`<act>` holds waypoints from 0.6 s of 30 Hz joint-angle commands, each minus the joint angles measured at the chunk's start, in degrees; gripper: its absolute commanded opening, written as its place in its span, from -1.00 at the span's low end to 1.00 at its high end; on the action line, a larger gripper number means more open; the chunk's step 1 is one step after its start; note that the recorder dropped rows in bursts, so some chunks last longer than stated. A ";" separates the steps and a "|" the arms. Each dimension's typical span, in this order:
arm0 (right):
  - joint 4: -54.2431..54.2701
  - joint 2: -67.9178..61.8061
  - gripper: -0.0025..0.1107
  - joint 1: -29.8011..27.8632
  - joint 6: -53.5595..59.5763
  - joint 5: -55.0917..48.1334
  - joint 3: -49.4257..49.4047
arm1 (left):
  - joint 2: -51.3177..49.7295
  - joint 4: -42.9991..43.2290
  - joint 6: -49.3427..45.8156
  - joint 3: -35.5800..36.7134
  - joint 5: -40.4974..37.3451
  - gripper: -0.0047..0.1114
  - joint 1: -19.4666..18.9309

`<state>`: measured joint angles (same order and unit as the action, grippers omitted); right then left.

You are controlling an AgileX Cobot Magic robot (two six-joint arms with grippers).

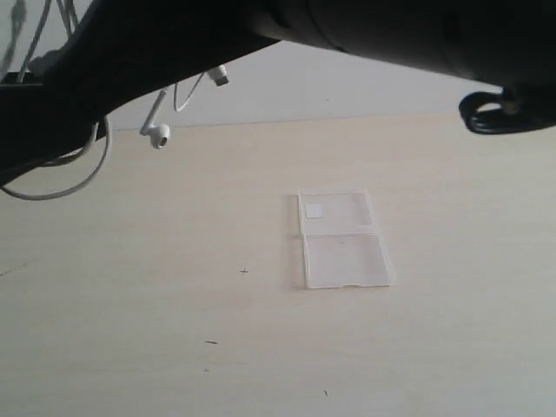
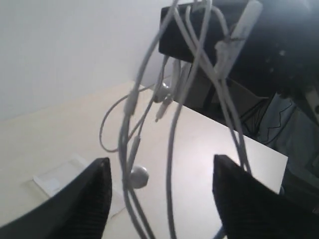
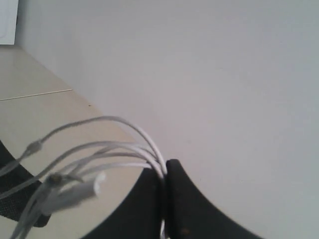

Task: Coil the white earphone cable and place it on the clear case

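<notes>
Outwardly, from the exterior view, the clear case (image 1: 346,241) lies opened flat on the pale wooden table (image 1: 174,330), a little right of the middle, its two halves one behind the other and a small white sticker (image 1: 314,210) in a corner of the far half; the white earphone cable (image 1: 87,179) is well apart from it, hanging in the air at the upper left under dark, blurred arm masses that cross the top of the view, with one earbud (image 1: 159,135) dangling in front of the line where table meets wall and a small white piece (image 1: 219,76) higher up beside it; a loop of black cable (image 1: 488,113) shows at the upper right; neither pincer can be made out here. From the left wrist view, the left gripper (image 2: 162,199) stands wide open, its two dark fingers far apart and clamping nothing; several strands of the cable hang loosely down through the gap between them, and the case lies on the table below, off to one side of the strands; whether any strand touches a finger I cannot tell. From the right wrist view, the right gripper (image 3: 166,191) is pressed closed on a bunch of the cable's strands, which fan out from the pinch in curved loops against a plain pale wall (image 3: 224,74).
</notes>
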<state>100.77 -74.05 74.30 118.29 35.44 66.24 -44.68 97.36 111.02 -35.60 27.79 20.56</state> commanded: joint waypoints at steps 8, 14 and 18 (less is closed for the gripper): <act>-0.82 -0.10 -0.96 -0.33 0.49 7.85 -1.51 | -1.43 -0.41 1.45 -0.35 -4.56 0.10 0.03; -0.82 -0.10 -0.96 -0.33 1.18 12.64 -3.66 | -0.60 -0.41 1.45 -0.55 -4.56 0.10 0.03; -0.82 -0.10 -0.96 -0.33 1.17 19.28 -3.89 | -0.60 -0.47 1.45 -0.58 -4.56 0.10 0.03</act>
<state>100.77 -74.05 74.30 119.07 50.23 62.58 -45.57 97.36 112.00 -35.72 24.05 20.56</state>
